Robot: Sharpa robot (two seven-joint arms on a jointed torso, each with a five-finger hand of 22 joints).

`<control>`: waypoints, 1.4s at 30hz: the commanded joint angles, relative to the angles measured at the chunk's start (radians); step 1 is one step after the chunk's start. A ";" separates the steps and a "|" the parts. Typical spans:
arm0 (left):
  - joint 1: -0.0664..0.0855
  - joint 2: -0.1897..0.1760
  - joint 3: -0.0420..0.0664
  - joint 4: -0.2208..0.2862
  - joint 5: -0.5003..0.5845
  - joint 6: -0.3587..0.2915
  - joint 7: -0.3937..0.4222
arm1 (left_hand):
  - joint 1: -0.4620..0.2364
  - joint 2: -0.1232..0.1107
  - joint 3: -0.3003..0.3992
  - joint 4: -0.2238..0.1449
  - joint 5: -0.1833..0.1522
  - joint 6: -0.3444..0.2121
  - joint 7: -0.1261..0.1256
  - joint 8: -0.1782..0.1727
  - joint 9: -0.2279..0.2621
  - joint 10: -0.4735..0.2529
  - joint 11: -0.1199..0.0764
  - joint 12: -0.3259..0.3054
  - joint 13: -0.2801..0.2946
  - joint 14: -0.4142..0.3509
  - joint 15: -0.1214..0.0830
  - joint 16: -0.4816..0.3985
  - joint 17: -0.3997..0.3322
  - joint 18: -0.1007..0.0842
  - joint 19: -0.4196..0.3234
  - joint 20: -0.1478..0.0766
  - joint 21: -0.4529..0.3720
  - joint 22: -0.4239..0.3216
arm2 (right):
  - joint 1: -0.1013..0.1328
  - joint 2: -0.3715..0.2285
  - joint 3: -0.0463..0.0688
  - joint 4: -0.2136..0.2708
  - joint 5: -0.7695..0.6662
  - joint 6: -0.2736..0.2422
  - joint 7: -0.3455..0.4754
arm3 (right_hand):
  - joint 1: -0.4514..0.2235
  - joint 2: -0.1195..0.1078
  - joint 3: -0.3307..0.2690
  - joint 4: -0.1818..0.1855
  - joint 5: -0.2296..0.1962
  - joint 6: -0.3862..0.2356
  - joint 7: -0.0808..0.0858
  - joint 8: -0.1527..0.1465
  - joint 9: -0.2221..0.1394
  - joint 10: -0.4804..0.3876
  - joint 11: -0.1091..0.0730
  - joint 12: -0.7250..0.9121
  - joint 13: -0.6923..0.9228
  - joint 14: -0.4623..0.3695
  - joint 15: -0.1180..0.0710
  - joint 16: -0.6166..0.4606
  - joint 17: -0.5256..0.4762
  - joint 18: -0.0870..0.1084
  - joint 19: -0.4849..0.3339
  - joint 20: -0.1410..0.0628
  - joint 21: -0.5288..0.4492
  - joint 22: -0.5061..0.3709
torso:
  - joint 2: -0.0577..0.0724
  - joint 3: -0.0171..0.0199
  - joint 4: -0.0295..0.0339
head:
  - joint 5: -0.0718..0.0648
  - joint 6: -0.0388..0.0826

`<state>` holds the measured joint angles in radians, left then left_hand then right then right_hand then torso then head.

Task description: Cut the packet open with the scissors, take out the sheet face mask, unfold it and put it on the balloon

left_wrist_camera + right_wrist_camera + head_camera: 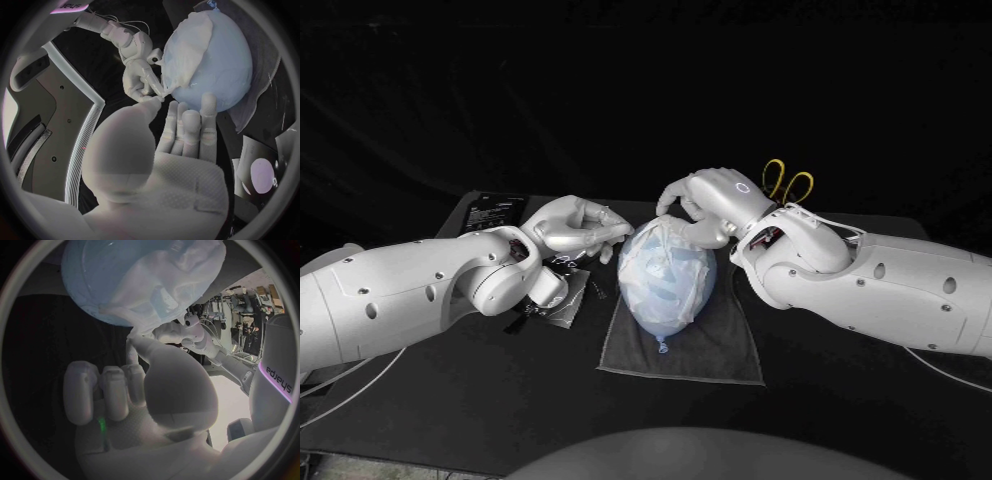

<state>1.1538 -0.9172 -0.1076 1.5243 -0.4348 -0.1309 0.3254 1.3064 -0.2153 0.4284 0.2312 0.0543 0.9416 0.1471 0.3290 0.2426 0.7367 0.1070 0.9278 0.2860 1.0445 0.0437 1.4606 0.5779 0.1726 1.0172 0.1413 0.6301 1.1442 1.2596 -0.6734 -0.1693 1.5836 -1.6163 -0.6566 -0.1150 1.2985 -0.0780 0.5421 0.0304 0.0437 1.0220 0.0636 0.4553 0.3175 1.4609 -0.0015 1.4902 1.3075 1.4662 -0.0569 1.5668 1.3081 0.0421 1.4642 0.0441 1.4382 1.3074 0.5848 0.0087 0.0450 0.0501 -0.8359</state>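
Observation:
A pale blue balloon (pixel 668 285) lies on a dark grey cloth (pixel 687 355) in the middle of the table. The white sheet mask (pixel 661 250) is draped over most of its top, wrinkled (pixel 182 52) (pixel 178 282). My right hand (pixel 714 200) reaches over the balloon's far end and pinches the mask's edge between thumb and a finger (pixel 134 342), its other fingers curled. My left hand (pixel 574 228) is at the balloon's (pixel 215 65) far left side, fingers (pixel 190 120) straight against it, thumb tip by the mask's edge. The yellow-handled scissors (pixel 788 182) lie behind my right hand.
The cut black packet (pixel 564 288) lies on the table under my left wrist. Another flat black item (pixel 488 210) sits at the back left. The cloth's near edge hangs toward the table's front.

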 commanded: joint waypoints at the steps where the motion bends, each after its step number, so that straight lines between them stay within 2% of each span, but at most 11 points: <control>1: 0.001 -0.001 0.001 0.006 -0.031 -0.012 0.036 | 0.002 -0.043 -0.048 0.004 -0.005 0.008 -0.001 0.006 0.007 0.004 -0.012 0.021 0.011 0.032 -0.006 0.014 0.047 0.012 0.014 -0.005 -0.005 -0.005 | 0.001 0.001 0.001 0.003 0.008 -0.035 0.017 | 0.005 0.009 0.007 0.001 0.005 0.006 0.002 0.004 0.000 0.057 -0.005 0.006 0.189 0.105 -0.010 0.004 0.263 -0.015 0.058 -0.003 0.003 0.228 | -0.001 0.0000 0.0006 | 0.000 0.000; 4: 0.001 -0.002 0.002 0.010 -0.076 -0.035 0.037 | 0.029 -0.048 -0.091 0.005 -0.006 0.020 -0.009 0.017 0.021 0.003 -0.019 0.045 0.026 0.066 -0.013 0.026 0.097 0.012 0.027 -0.012 -0.006 -0.009 | 0.001 0.002 0.001 0.004 0.010 -0.039 0.017 | 0.005 0.009 0.007 0.001 0.005 0.006 0.002 0.004 0.000 0.057 -0.005 0.006 0.189 0.105 -0.010 0.004 0.263 -0.015 0.058 -0.003 0.003 0.228 | 0.000 -0.0002 0.0005 | 0.001 0.000; 13: 0.001 -0.002 0.002 0.014 -0.142 -0.060 0.029 | 0.077 -0.037 -0.190 0.025 -0.006 0.030 -0.020 0.035 0.049 0.006 -0.032 0.097 0.057 0.133 -0.024 0.050 0.210 0.001 0.075 -0.024 0.049 0.014 | 0.001 0.004 0.001 0.000 0.013 -0.040 0.015 | 0.005 0.009 0.007 0.001 0.005 0.006 0.002 0.005 0.001 0.057 -0.005 0.006 0.189 0.105 -0.010 0.004 0.263 -0.015 0.058 -0.003 0.003 0.228 | 0.000 -0.0002 0.0006 | 0.000 0.000; 21: 0.001 0.005 0.002 0.015 -0.201 -0.102 0.004 | 0.115 -0.011 -0.280 0.053 -0.006 0.029 -0.023 0.041 0.067 0.011 -0.038 0.127 0.076 0.176 -0.031 0.064 0.282 -0.008 0.116 -0.031 0.106 0.041 | 0.001 0.001 0.001 0.009 0.013 -0.045 0.015 | 0.005 0.009 0.007 0.001 0.005 0.006 0.002 0.005 0.001 0.057 -0.005 0.006 0.189 0.105 -0.010 0.004 0.263 -0.015 0.058 -0.003 0.003 0.228 | -0.001 -0.0002 -0.0006 | 0.002 -0.001; 31: 0.001 0.014 0.002 0.013 -0.219 -0.136 -0.016 | 0.146 0.013 -0.308 0.054 -0.006 0.034 -0.026 0.043 0.074 0.024 -0.043 0.143 0.085 0.214 -0.036 0.071 0.339 -0.017 0.151 -0.037 0.160 0.066 | 0.000 -0.005 0.001 0.020 0.012 -0.048 0.016 | 0.006 0.009 0.007 0.000 0.005 0.005 0.003 0.006 0.002 0.057 -0.005 0.006 0.189 0.105 -0.010 0.004 0.263 -0.015 0.058 -0.003 0.003 0.227 | 0.000 0.0002 -0.0004 | 0.002 -0.003; 42: 0.001 0.023 0.002 0.018 -0.251 -0.137 -0.019 | 0.205 0.043 -0.309 0.047 -0.005 0.060 -0.041 0.052 0.083 0.040 -0.054 0.153 0.090 0.246 -0.046 0.077 0.390 -0.023 0.177 -0.044 0.202 0.087 | 0.000 -0.008 0.001 0.023 0.011 -0.046 0.015 | 0.006 0.009 0.007 0.000 0.005 0.005 0.003 0.006 0.002 0.057 -0.005 0.006 0.189 0.105 -0.010 0.004 0.263 -0.015 0.058 -0.003 0.003 0.227 | 0.000 0.0000 0.0005 | 0.002 -0.006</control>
<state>1.1540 -0.8963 -0.1066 1.5394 -0.6621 -0.2604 0.3058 1.5027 -0.1745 0.1199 0.2842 0.0543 0.9960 0.1064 0.3771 0.3254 0.7704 0.0512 1.0767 0.3752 1.2832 -0.0003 1.5324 0.9662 0.1691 1.1868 0.0967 0.8269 1.2299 1.2594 -0.6811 -0.1692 1.6063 -1.5997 -0.6954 -0.1049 1.3015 -0.0749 0.5419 0.0303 0.0456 1.0199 0.0693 0.4550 0.3181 1.4607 -0.0016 1.4927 1.3079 1.4662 -0.0568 1.5645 1.3081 0.0421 1.4618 0.0436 1.4366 1.3075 0.5847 0.0087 0.0446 0.0527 -0.8412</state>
